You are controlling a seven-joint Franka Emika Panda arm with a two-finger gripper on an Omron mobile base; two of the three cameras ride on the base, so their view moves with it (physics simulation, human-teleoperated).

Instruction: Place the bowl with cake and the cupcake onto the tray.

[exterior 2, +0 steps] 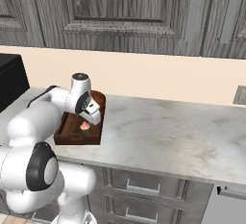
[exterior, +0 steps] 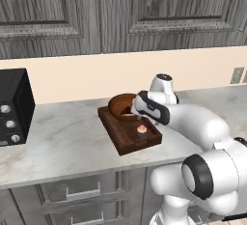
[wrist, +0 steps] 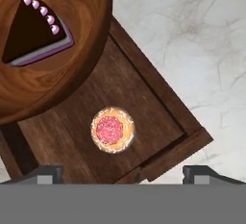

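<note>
Gripper [wrist: 122, 171] hangs wide and empty over the tray [wrist: 158, 122] — cupcake [wrist: 112, 129] sits beside the bowl with cake [wrist: 48, 40], both apparently delivered.

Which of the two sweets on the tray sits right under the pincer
The cupcake, with pink frosting, standing on the bare tray floor just ahead of the open pincer. The dark cake slice lies farther off, in the bowl.
</note>
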